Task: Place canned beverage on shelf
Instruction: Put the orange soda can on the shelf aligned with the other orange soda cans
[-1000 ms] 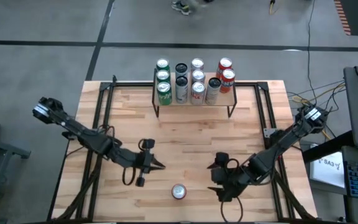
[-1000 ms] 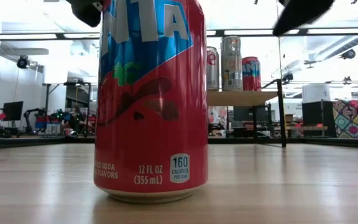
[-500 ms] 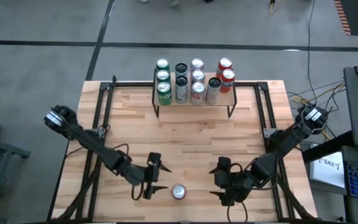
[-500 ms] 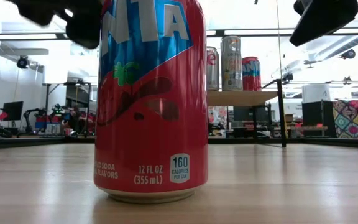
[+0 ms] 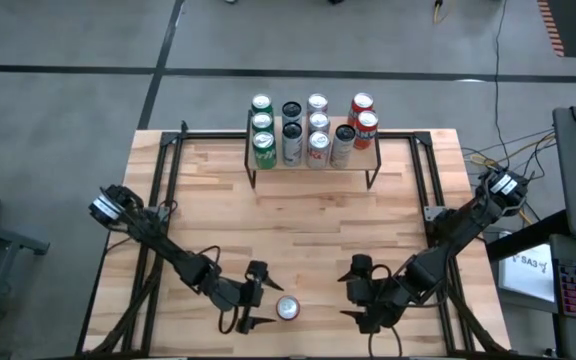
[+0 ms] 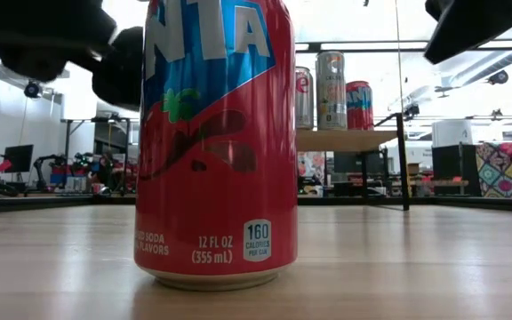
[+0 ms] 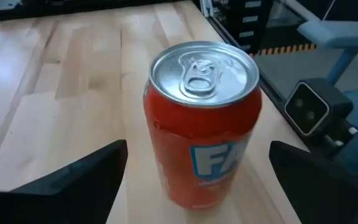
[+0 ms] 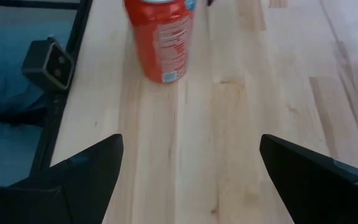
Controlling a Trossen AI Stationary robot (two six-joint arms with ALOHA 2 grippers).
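Pincer on our left arm (image 5: pixel 258 308) hangs low at the near edge of the surface (image 5: pixel 308 210), fingers spread and empty, and we judge it nearer than the right pincer (image 5: pixel 360 300), also released, waiting farther off. Far across stands the shelf (image 5: pixel 313 158), crowded with cans. Smallest, the red can (image 5: pixel 287 308) stands upright just ahead of the left fingers, its long axis vertical, untouched.

Bare tabletop (image 5: pixel 308 220) is left at frame centre; the shelf (image 5: pixel 313 160) at upper centre is crowded with cans (image 5: pixel 291 135).
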